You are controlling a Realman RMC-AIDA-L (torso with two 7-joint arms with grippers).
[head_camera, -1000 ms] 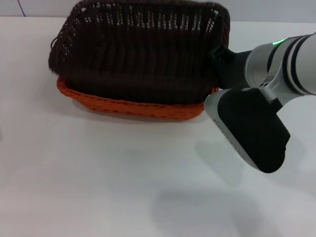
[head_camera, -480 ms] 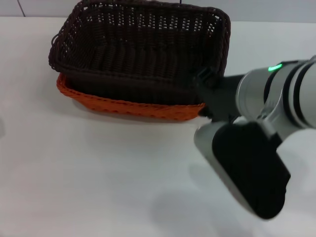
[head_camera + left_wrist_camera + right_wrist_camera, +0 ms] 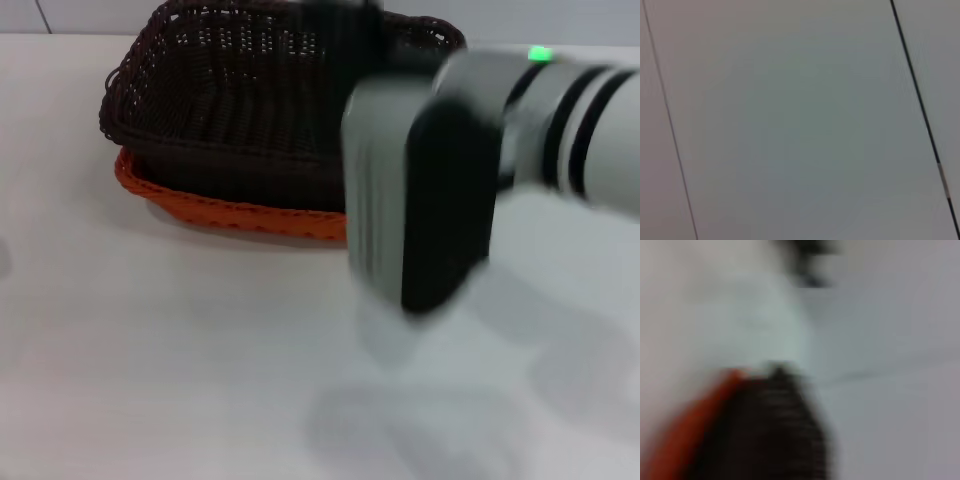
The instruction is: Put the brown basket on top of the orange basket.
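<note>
I see the woven brown basket (image 3: 240,100) nested on the orange basket (image 3: 220,208), only its braided rim showing; my right gripper (image 3: 420,190) looms beside them, jaws impossible to tell

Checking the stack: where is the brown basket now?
In the head view, the brown basket sits nested on the orange basket at the table's far left-centre, its right end hidden behind the right arm.

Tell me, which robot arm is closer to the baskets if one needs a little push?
The right. Its arm hangs beside the brown basket, which sits on the orange basket. The left arm isn't in the head view; its wrist camera shows only a plain surface.
</note>
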